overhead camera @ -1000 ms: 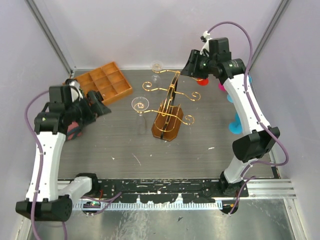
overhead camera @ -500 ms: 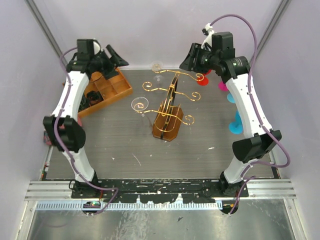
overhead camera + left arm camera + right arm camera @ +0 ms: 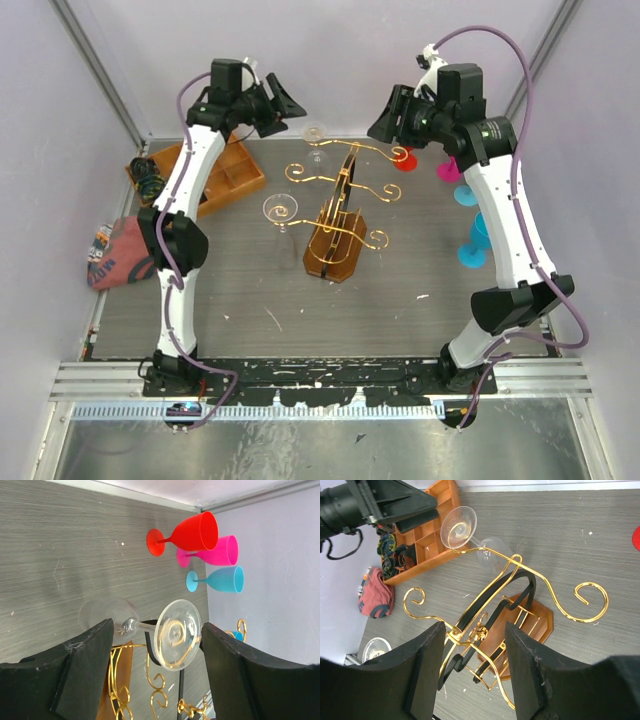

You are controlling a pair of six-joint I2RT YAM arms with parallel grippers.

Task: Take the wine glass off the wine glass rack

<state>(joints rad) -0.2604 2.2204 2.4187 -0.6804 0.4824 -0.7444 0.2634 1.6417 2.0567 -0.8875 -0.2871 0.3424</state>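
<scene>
Wine glass (image 3: 315, 134) hung from the wine glass rack (image 3: 338, 215) near the desk's far edge, just beyond the left gripper (image 3: 156, 630), whose fingers (image 3: 85, 670) were spread. Right gripper (image 3: 472, 630) hovered spread-fingered over the rack; goblets (image 3: 192, 531) crowded the far-right corner.

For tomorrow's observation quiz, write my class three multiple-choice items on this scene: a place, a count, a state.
1. In the top view, the tray lies where from the rack? A left B right C on top
2. How many clear glasses hang on the rack? A one B two C four
3. The left gripper is: A open B shut on a glass C shut on the tray
Answers: 1 A, tray left of rack; 2 B, two hang from its arms; 3 A, fingers wide apart.
</scene>
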